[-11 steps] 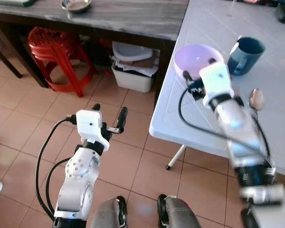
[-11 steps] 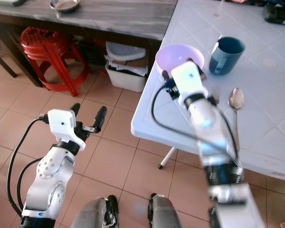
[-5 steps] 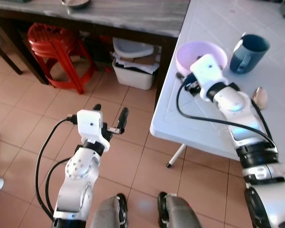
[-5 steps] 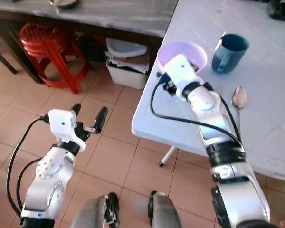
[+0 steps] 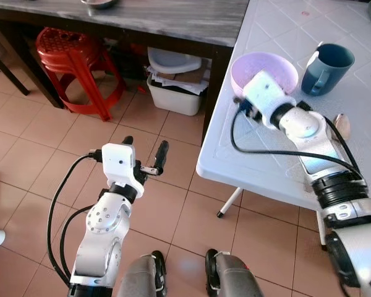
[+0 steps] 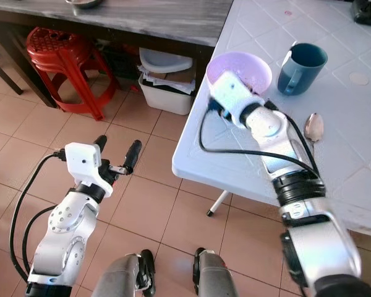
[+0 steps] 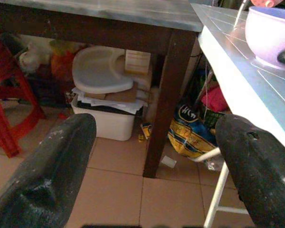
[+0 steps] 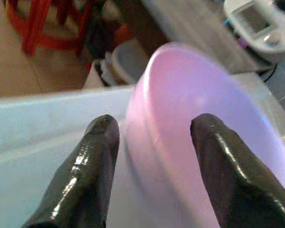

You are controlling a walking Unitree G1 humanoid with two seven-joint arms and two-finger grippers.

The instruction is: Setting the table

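Observation:
A lilac bowl (image 5: 279, 63) stands near the left edge of the white table (image 5: 266, 162), with a dark blue mug (image 5: 329, 64) to its right and a metal spoon (image 5: 342, 123) lying nearer me. My right gripper (image 8: 154, 121) is open at the bowl's near-left side. One of its fingers (image 8: 97, 156) lies low over the table beside the bowl (image 8: 204, 85), and the other is inside its rim. My left gripper (image 5: 144, 143) hovers open and empty over the tiled floor, left of the table.
A dark wooden table (image 5: 173, 18) runs along the back with a metal dish (image 5: 99, 3) on it. Under it are a red stool (image 5: 68, 55) and a white bin (image 5: 173, 93) of clutter. Bags lie by the white table's leg (image 7: 190, 133).
My right wrist has turned and come down a little, its fingers still at the lilac bowl. The left arm has held still.

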